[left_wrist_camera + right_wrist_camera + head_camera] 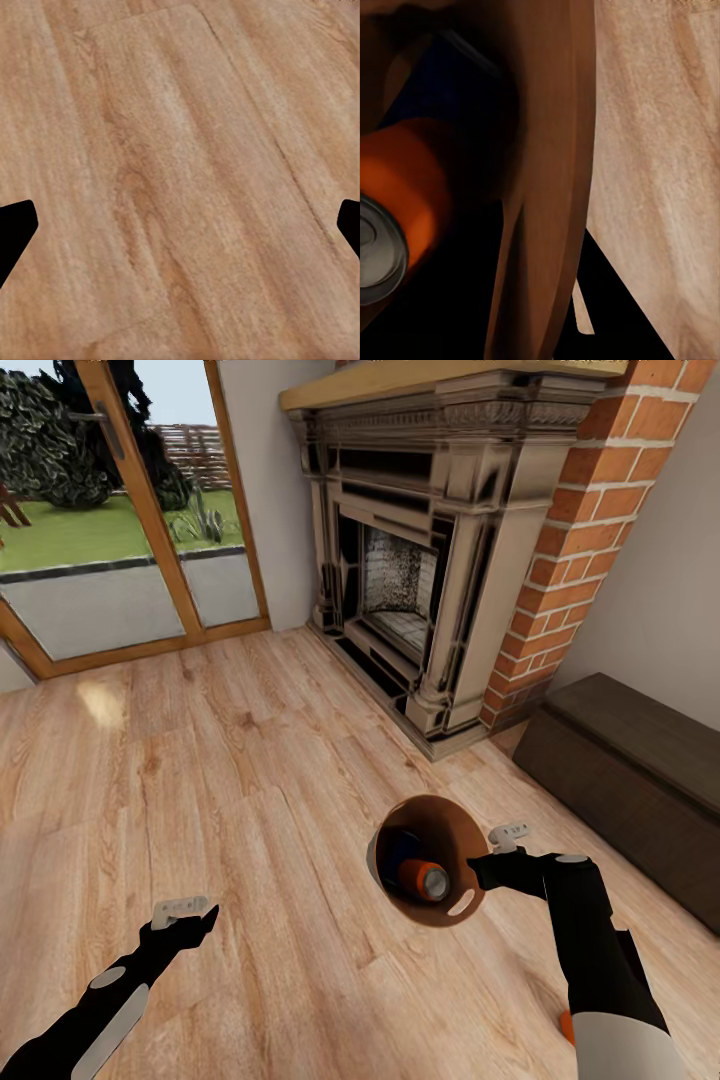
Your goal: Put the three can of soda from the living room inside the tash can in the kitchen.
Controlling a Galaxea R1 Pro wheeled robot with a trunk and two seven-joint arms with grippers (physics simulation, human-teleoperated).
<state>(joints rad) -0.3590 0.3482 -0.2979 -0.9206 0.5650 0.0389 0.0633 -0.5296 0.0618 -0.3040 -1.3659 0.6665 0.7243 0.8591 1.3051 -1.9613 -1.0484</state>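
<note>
Lower centre, the right gripper (484,870) fingers clamp the tash can (385,850) rim; an orange can (424,880), seemingly a blue one beside it, inside. Left gripper (190,916) fingers spread wide over the floor (250,780).

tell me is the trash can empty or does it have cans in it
Not empty. The trash can, held at its rim by the right gripper, has an orange can and a dark blue can inside.

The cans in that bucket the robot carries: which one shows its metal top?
The orange can shows its grey metal top, lying tilted in the brown-lined bin. The dark blue can sits behind it, deeper inside, its top hidden.
</note>
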